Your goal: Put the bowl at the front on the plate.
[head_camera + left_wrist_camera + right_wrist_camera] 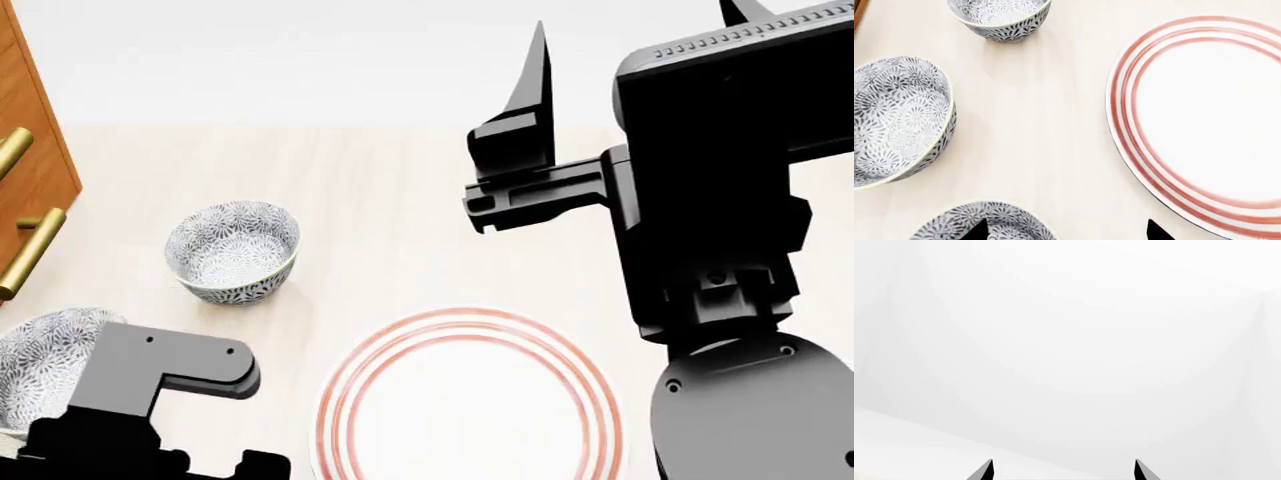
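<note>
Three blue-grey floral bowls and the red-ringed plate [1201, 125] lie under my left gripper [1067, 232] in the left wrist view. The bowl at the front [984, 222] is the one nearest the gripper, and one dark fingertip [977, 230] hangs over its rim. The jaws stand wide apart, open, with nothing between them. In the head view my left arm [147, 400] hides that bowl, and the plate [467, 400] sits at the lower middle. My right gripper [634, 15] is raised high, open and empty; its wrist view shows only blank white.
Two other alike bowls stand on the pale wooden table: one far [234, 250], one at the left [47, 365], partly behind my left arm. A wooden cabinet with brass handles [27, 200] stands at the left edge.
</note>
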### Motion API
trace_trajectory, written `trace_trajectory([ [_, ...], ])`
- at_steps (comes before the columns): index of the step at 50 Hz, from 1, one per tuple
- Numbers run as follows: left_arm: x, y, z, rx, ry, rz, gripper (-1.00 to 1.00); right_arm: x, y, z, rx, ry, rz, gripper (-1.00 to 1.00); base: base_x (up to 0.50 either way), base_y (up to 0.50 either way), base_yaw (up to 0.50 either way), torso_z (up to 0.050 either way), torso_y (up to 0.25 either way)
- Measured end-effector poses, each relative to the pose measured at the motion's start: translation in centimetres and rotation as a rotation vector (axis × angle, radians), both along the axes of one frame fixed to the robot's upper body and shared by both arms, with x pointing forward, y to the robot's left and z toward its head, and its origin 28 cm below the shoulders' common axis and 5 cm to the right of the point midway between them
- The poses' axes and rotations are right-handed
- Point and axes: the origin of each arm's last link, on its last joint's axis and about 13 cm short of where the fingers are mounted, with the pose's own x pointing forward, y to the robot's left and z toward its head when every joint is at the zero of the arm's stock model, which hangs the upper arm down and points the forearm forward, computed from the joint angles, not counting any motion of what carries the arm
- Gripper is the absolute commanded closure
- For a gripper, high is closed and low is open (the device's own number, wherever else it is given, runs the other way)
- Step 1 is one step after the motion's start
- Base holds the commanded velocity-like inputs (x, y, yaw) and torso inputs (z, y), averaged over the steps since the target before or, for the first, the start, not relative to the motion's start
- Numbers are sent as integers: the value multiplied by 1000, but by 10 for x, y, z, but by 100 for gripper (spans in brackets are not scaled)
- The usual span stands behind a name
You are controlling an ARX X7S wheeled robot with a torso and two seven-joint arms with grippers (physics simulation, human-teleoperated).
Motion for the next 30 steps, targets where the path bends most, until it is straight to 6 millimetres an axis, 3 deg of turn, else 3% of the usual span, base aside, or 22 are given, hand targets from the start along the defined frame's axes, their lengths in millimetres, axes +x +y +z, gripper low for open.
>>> trace_trajectory([
  [30,-4,0,-18,28,77,3,-100,2,1,4,-25,2,2,-100,0,0,0,0,0],
])
